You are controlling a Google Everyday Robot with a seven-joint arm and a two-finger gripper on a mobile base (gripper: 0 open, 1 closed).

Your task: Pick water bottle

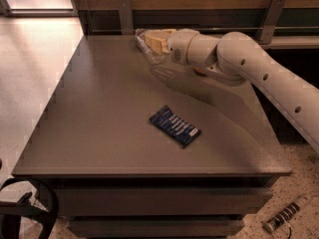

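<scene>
Clear plastic water bottle sits clamped in the tan gripper.

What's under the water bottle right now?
Only bare tabletop shows under the water bottle at the far edge. The gripper, at the bottle there, covers part of it, hiding whether it rests on the tabletop.

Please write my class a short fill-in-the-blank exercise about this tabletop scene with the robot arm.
1. The gripper holds the clear water bottle by the ____ (near or far) edge of the table.
2. The packet lying mid-table is coloured ____.
3. The arm reaches in from the picture's ____ side.
Missing words: far; blue; right.
</scene>
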